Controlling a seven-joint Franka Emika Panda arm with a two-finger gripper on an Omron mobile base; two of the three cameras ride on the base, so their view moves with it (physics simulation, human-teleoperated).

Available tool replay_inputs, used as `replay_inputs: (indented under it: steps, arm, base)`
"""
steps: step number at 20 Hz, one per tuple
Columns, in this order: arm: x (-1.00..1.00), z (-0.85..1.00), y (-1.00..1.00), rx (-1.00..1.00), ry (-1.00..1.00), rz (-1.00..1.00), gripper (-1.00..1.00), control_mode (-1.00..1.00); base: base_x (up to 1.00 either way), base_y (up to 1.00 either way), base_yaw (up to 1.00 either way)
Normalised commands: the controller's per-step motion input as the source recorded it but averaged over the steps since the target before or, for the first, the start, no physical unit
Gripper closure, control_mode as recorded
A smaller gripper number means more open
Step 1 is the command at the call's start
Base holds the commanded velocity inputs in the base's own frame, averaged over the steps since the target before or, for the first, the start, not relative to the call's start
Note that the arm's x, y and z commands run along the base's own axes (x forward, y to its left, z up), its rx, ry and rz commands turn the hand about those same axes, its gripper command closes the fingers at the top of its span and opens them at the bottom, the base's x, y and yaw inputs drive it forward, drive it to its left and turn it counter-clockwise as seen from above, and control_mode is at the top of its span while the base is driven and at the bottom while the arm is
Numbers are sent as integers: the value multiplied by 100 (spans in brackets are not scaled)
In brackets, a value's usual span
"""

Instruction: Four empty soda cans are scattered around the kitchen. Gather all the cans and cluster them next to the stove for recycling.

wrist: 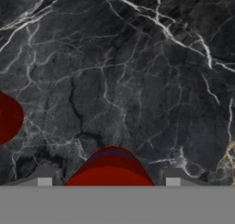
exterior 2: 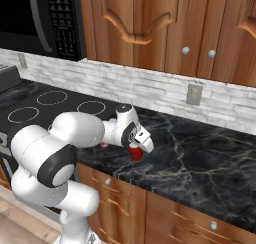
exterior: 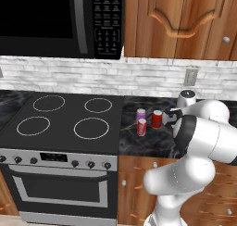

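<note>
Three soda cans stand together on the black marbled counter (exterior: 143, 144), just right of the stove (exterior: 65, 128), around the centre of the left base view. A pink-purple can (exterior: 140, 114) stands at the back, a small red can (exterior: 141, 127) just in front of it, and a darker red can (exterior: 157, 119) to their right. The gripper (exterior: 167, 117) sits at a fourth can, a red one hidden in this view, at the end of the white arm that fills the lower right of the frame.

In the right base view this fourth can (exterior 2: 135, 153) shows just below the white hand, near the middle of the frame, standing on the counter close to its front edge.

In the hand view the can's red body (wrist: 110, 170) rises at bottom centre between the two dark finger tips (wrist: 44, 179), which stand apart on either side of it. Whether they press on the can I cannot tell. Another red can (wrist: 7, 117) shows at the left edge.
</note>
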Motion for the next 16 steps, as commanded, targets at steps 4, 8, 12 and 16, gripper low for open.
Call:
replay_inputs:
  steps: [4, 8, 12, 16]
  arm:
    - [0, 1, 0, 0, 0, 0, 100, -100]
    - [8, 8, 3, 0, 1, 7, 100, -100]
    - [25, 4, 15, 0, 0, 13, 100, -100]
    - [32, 0, 18, 0, 3, 13, 100, -100]
  base:
    - [0, 0, 0]
    - [0, 0, 0]
    - [0, 0, 0]
    - [0, 0, 0]
